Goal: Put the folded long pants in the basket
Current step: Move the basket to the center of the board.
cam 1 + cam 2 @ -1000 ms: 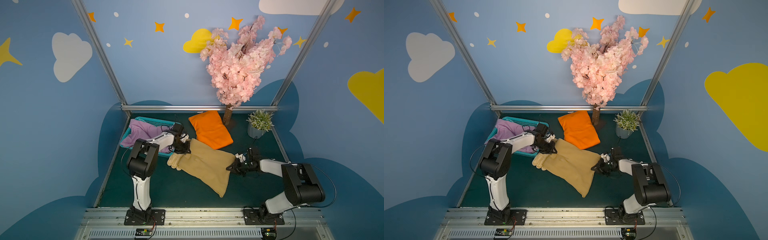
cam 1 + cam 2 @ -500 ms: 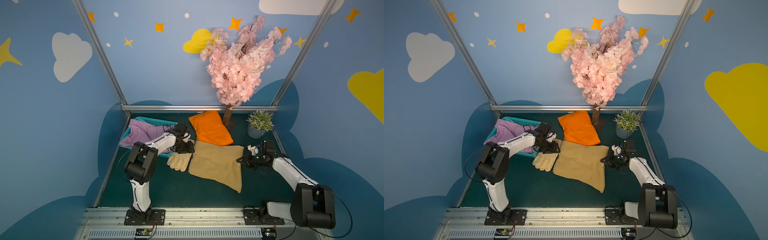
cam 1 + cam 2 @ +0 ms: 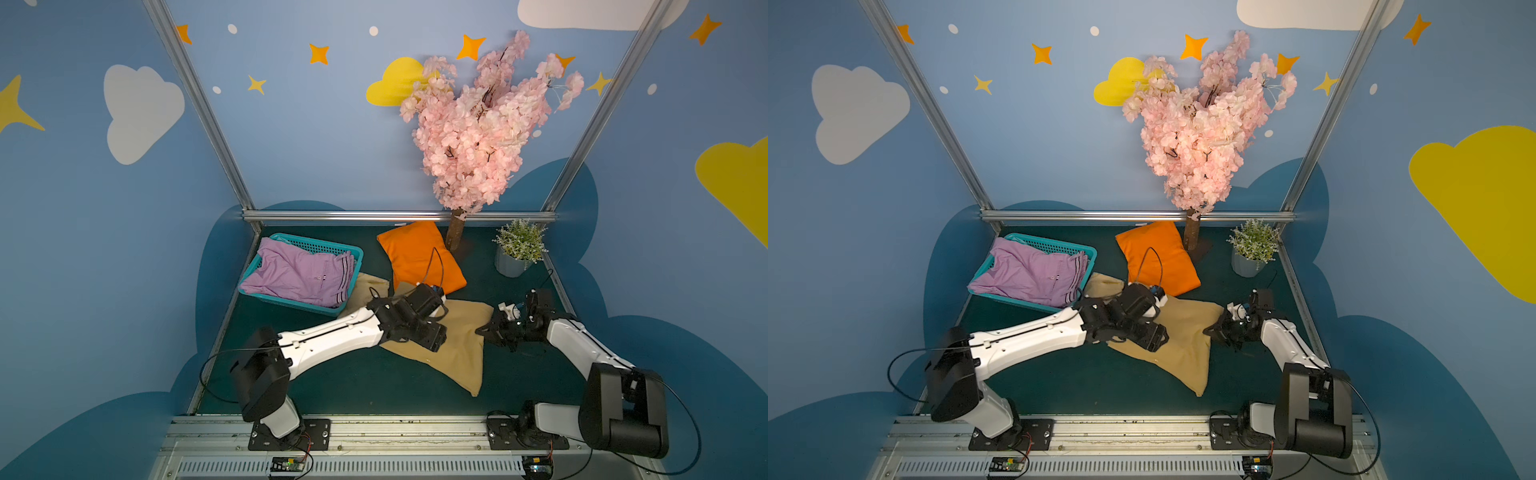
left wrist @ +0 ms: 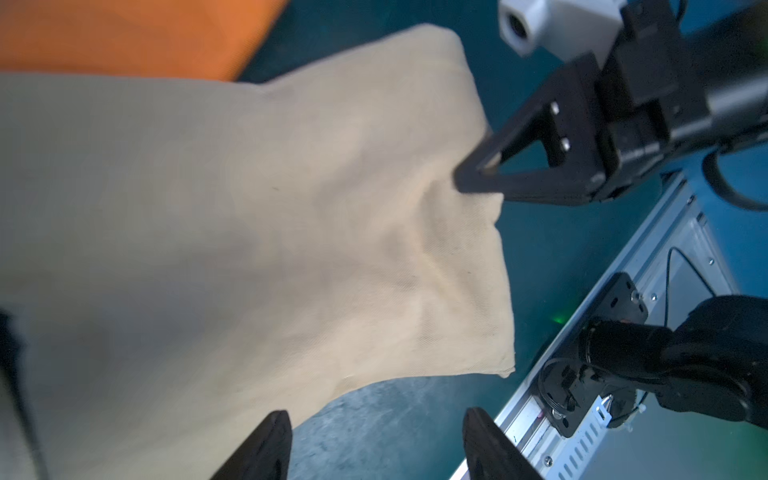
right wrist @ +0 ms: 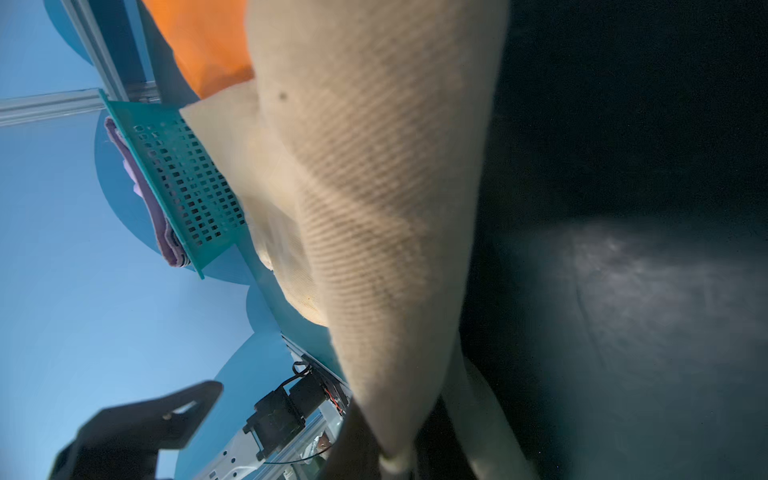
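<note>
- L hand (image 4: pixel 374 440): open, fingers (image 4: pixel 270 436) well apart, nothing between them. Positioned over the tan pants (image 3: pixel 457 345), at the side nearer the basket (image 3: pixel 291 301).
- R hand (image 3: pixel 484 332): closed on the edge of the tan pants. In the L wrist view the finger tips pinched the hem and creases ran from the grip point into the cloth.
- Tan pants: spread on the green surface (image 3: pixel 353 386) between both arms, outside the basket. One corner pointed toward the front rail.
- Basket: at rear L of the surface, w/ lilac pants (image 3: pixel 299 274) folded inside, striped waistband toward the R side. Part of the lilac cloth overhung the L rim.
- Orange pants (image 3: pixel 415 257): folded, on the surface beside the basket, near the rear rail, touching the far edge of the tan pants.
- Misc.: blossom tree (image 3: pixel 469 137) and potted plant (image 3: pixel 519 245) at rear R.
</note>
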